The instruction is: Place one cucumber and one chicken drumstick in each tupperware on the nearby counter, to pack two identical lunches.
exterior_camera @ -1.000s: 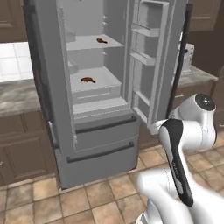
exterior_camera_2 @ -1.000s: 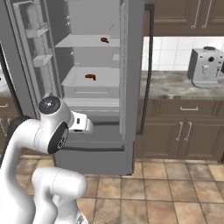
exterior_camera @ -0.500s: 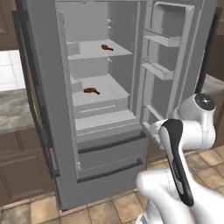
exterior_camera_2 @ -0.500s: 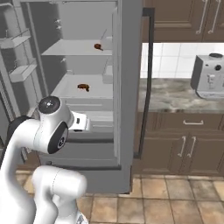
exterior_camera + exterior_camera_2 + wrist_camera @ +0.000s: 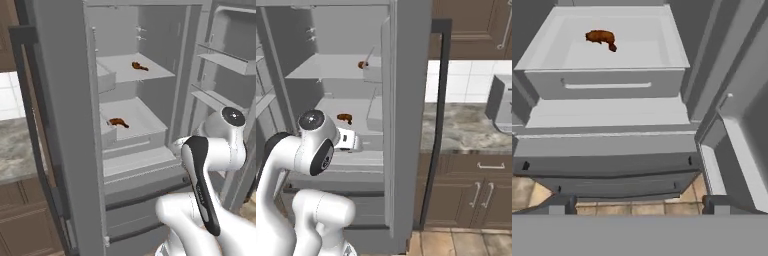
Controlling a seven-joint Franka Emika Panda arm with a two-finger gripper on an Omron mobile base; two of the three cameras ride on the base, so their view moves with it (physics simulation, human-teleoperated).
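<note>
Hand view looks down into the open grey fridge (image 5: 607, 120), where one small reddish-brown cooked chicken drumstick (image 5: 601, 37) lies alone toward the back of the lower pale shelf (image 5: 637, 55). From the left base view I can see that same drumstick (image 5: 118, 122) and a second reddish-brown drumstick (image 5: 139, 66) on the shelf above it (image 5: 120, 67), both well apart from the white arm (image 5: 205, 185). The tool (image 5: 639, 202) stands with its dark tips spread wide and nothing between them, low in front of the fridge and some way short of the lower drumstick. The grey-brown marbled stone surface (image 5: 466, 131) runs beside the fridge. I'd judge the packing barely begun: both drumsticks are unpicked, and the reach to the lower one looks like the step in hand.
</note>
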